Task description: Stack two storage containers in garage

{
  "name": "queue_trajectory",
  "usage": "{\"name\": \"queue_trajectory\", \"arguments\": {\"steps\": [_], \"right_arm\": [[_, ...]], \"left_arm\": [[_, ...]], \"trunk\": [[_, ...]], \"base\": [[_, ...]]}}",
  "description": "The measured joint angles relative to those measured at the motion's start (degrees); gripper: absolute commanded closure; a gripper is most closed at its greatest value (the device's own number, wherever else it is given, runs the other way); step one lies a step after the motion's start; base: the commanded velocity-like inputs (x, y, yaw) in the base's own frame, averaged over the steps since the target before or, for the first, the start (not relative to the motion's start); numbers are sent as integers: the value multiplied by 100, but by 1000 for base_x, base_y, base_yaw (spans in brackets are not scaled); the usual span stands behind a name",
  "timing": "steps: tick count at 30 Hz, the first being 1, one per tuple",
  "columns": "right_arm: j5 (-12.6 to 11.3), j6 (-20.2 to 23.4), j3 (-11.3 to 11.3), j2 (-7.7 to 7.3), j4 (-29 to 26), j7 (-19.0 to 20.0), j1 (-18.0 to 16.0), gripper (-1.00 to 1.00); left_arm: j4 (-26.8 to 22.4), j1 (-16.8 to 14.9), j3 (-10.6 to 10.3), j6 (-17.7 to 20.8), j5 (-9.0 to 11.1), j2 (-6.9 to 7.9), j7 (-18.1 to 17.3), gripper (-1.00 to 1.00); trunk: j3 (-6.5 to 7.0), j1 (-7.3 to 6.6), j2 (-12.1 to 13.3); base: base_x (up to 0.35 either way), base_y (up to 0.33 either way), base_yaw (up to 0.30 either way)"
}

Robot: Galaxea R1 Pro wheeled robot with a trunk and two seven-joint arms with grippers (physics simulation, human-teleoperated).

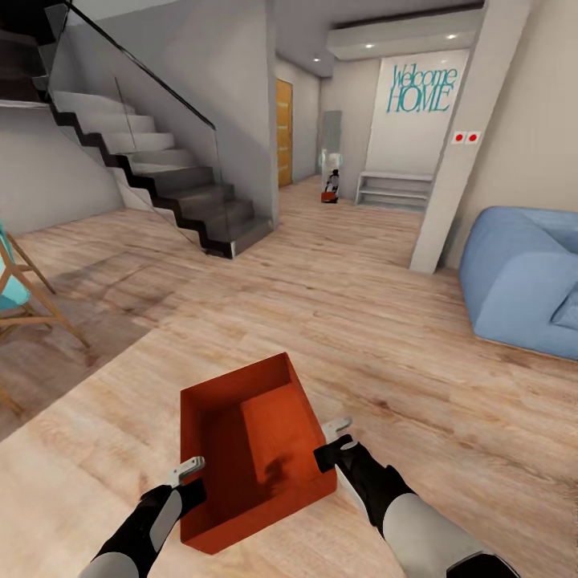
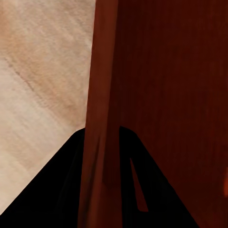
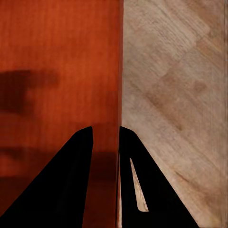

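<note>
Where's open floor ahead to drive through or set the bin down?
Widest bare wood floor: ahead of the held storage container, bordered by the staircase on the left and the blue sofa and pillar on the right. The hallway past the stairs is narrower. Crowded at the left edge by the wooden chair.

Both arms reach forward and low, black-sleeved with grey forearm shells, one on each side of the shallow orange-red open-top storage container (image 1: 249, 449). The left tool (image 1: 191, 468) sits at the container's near left wall, its dark fingers (image 2: 66, 190) closed astride that wall, one inside and one outside. The right tool (image 1: 335, 433) grips the container's right wall the same way, its black fingers (image 3: 61, 185) straddling the thin rim. Both wrists angle inward toward the container.
</note>
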Motion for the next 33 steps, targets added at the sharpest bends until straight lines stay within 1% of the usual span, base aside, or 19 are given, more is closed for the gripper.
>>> {"name": "queue_trajectory", "arguments": {"steps": [5, 33], "right_arm": [[-7, -76, 17, -18, 5, 6, -1, 100], [-5, -63, 2, -8, 21, 3, -1, 100]], "left_arm": [[-1, 1, -2, -73, -13, -17, 3, 100], [-2, 2, -4, -42, -13, -8, 3, 100]], "trunk": [[3, 0, 0], [3, 0, 0]], "base": [[339, 0, -40], [339, 0, -1]]}}
